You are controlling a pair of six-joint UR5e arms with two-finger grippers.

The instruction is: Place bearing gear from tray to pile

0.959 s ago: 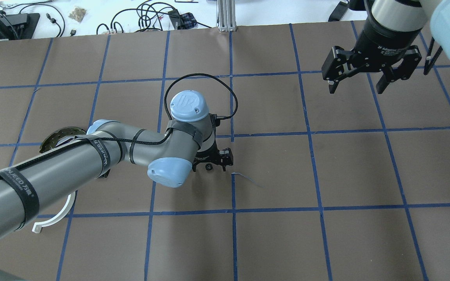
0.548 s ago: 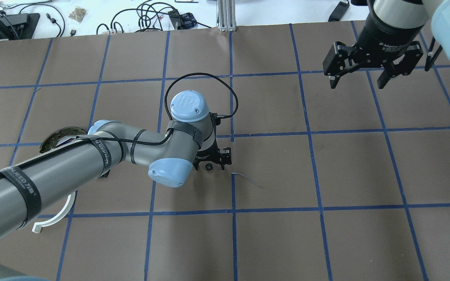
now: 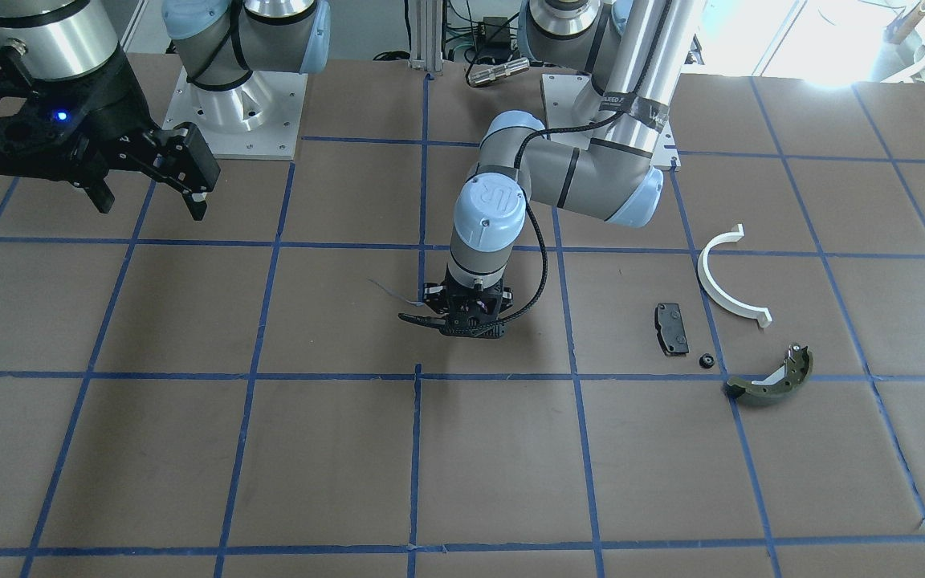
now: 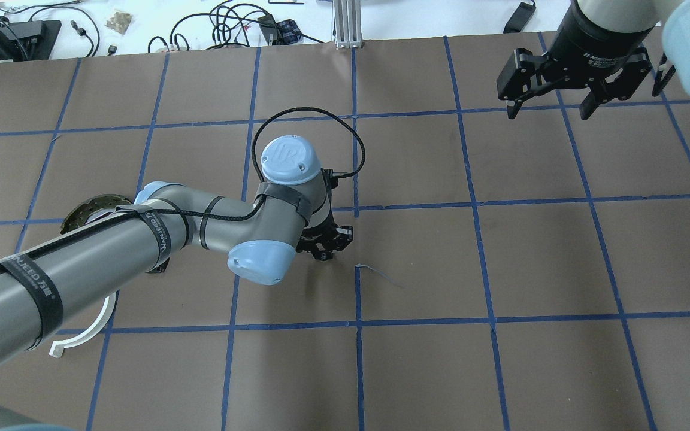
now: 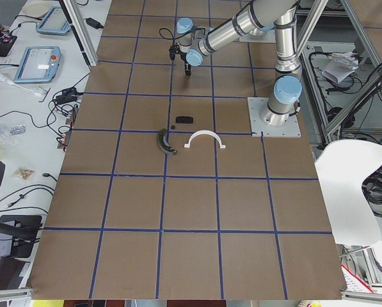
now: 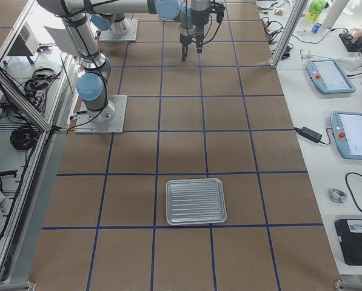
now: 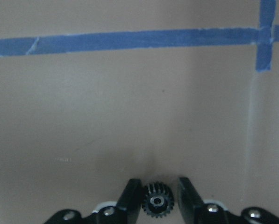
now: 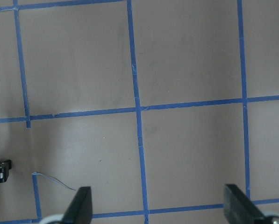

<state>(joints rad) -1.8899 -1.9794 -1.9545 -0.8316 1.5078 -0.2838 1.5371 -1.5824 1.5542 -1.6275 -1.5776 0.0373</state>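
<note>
One bearing gear (image 7: 158,206) between the closing fingers of the left tool (image 7: 159,189); right tool (image 4: 547,111) wide; tray (image 6: 196,181) well apart.

Even, diffuse overhead light on brown paper-covered table (image 4: 501,269); shadows soft, faint. Front-facing view: blown-out white glare in far corner on robot's left, detail lost there. Overhead view: white bench (image 4: 141,24) beyond far table edge overexposed. Left wrist view dim, hazy, low contrast; soft shadow pools on paper beside small black toothed gear (image 7: 158,204). Right wrist view crisp, mild sheen on paper.
</note>
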